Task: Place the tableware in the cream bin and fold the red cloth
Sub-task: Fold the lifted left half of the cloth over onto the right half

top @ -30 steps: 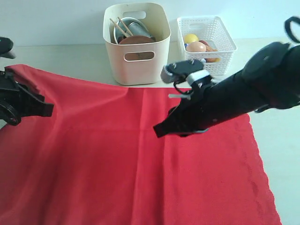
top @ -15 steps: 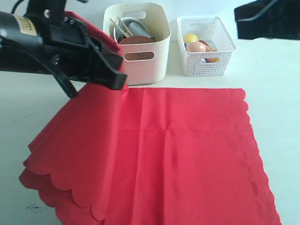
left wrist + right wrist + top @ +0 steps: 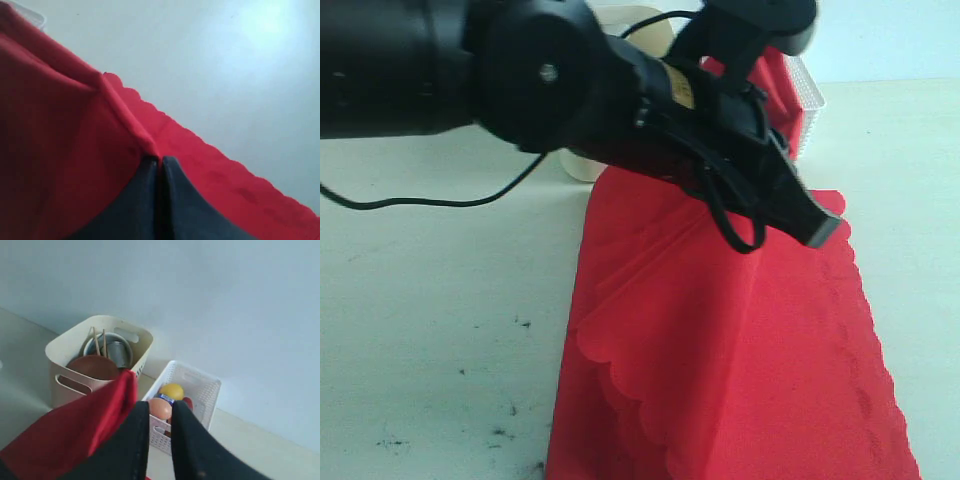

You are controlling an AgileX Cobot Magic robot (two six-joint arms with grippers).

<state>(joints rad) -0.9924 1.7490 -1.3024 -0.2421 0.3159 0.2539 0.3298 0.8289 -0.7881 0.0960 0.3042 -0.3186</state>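
The red cloth (image 3: pixel 740 380) lies doubled over on its right half, scalloped edge on top. My left gripper (image 3: pixel 817 228) reaches across above it and is shut on a pinch of the red cloth (image 3: pixel 60 150) at its tips (image 3: pixel 159 159). My right gripper (image 3: pixel 159 407) does not show in the exterior view. Its jaws stand a narrow gap apart with nothing between them, and red cloth (image 3: pixel 75 435) rises beside one finger. The cream bin (image 3: pixel 65 375) holds the tableware: brown plate (image 3: pixel 92 367), steel cup (image 3: pixel 117 352), chopsticks (image 3: pixel 95 340).
A white lattice basket (image 3: pixel 200 385) with a lemon (image 3: pixel 171 390) and an egg (image 3: pixel 160 409) stands beside the cream bin. My left arm hides most of both containers in the exterior view. Bare table with dark specks (image 3: pixel 510 405) lies left of the cloth.
My left arm has swept from the left across to the right, carrying the cloth's left side over onto the right half. The right arm has left the exterior view.
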